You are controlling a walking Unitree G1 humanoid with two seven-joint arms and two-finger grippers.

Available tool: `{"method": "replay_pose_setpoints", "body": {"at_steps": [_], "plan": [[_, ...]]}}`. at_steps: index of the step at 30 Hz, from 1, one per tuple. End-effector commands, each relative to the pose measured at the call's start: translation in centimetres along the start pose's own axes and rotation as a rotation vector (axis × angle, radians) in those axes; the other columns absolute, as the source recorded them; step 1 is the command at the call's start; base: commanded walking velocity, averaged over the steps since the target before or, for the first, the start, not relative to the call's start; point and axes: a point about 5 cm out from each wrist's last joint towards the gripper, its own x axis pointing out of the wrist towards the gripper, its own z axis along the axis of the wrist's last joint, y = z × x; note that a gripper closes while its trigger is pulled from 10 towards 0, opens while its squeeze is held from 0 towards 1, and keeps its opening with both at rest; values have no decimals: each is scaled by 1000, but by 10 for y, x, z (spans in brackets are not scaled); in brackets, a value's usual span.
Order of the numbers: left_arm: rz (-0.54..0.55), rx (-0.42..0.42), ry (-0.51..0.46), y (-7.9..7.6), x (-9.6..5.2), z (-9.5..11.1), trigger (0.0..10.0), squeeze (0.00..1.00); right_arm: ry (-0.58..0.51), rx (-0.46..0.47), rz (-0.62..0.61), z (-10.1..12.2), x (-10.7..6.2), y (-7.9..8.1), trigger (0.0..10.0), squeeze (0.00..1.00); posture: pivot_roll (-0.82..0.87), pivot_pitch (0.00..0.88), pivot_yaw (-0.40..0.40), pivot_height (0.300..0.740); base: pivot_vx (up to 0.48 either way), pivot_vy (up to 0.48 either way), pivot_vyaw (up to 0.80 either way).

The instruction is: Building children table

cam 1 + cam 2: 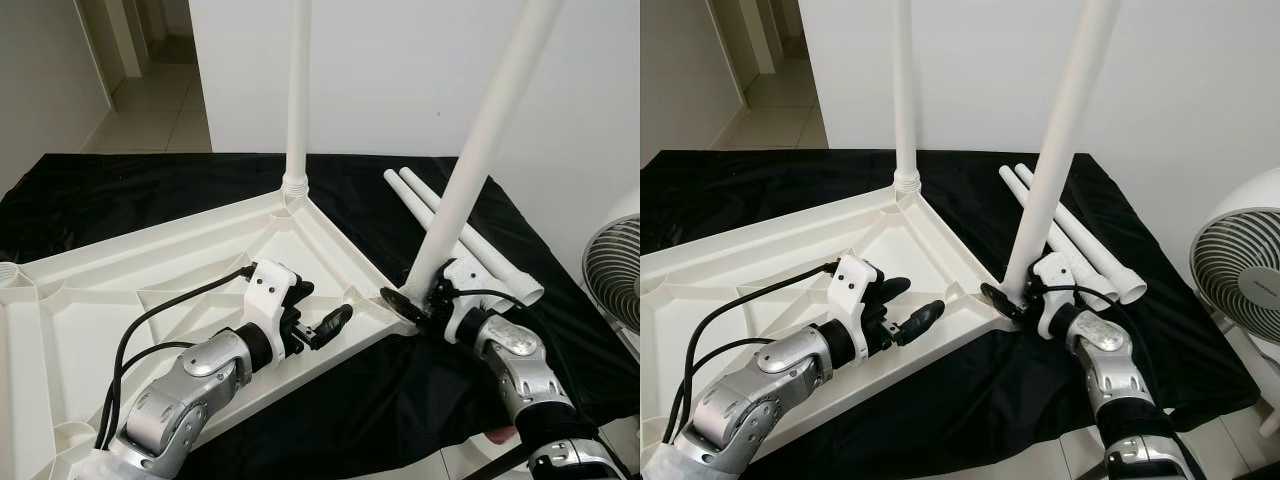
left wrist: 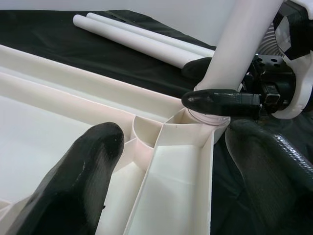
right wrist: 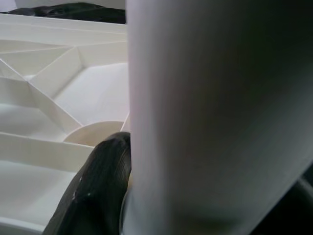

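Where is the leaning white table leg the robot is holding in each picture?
Left eye view: leaning table leg, right of centre, rising from the tabletop's near corner.
Right eye view: centre.
Left wrist view: beyond the corner socket.
Right wrist view: very close, blurred.
Shared landmark: corner socket.

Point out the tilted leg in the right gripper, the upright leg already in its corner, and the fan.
Tilted leg [image 1: 470,160], left eye view, middle of its shaft.
Upright leg [image 1: 298,90], left eye view, shaft above the threaded collar.
Fan [image 1: 1245,285], right eye view, front grille.
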Motion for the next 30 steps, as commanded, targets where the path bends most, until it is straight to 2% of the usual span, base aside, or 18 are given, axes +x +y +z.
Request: {"method": "replay_pose_setpoints", "body": {"at_steps": [1,7,9,12,15,19,21,22,23,25,30], "plan": [[-96,8,-7,-6,-1,3,10000,0,26,54,-19,-10,-3,4,0,0,45,44,-1,740,0,0,0],[-92,8,-6,-6,-1,2,10000,0,32,92,-108,-13,-5,3,0,0,39,41,-3,740,0,0,0],[-89,6,-7,-5,-1,2,10000,0,56,92,-183,-17,-6,3,0,0,36,42,-4,740,0,0,0],[-90,4,-8,-6,-1,2,10000,0,65,103,-232,-19,-7,4,0,0,33,43,-5,740,0,0,0],[-91,-3,-10,-7,-1,2,10000,0,61,143,-336,-21,-7,14,0,0,29,46,-6,740,0,0,0],[-91,-6,-11,-7,-1,2,10000,0,66,172,-405,-22,-6,20,0,0,29,48,-8,740,0,0,0],[-91,-12,-11,-9,-1,1,10000,0,82,233,-551,-25,-6,26,0,0,29,47,-16,740,0,0,0],[-91,-12,-11,-9,-1,1,10000,0,82,233,-551,-25,-6,26,0,0,29,47,-16,740,0,0,0],[-91,-14,-11,-9,-1,1,10000,0,92,253,-610,-26,-7,29,0,0,29,47,-16,740,0,0,0],[-93,-17,-11,-10,0,0,10000,0,85,329,-762,-26,-7,37,0,0,29,44,-24,740,0,0,0],[-96,-22,-11,-12,0,-1,10000,0,90,359,-883,-20,-5,51,0,0,30,41,-28,740,0,0,0]]}}
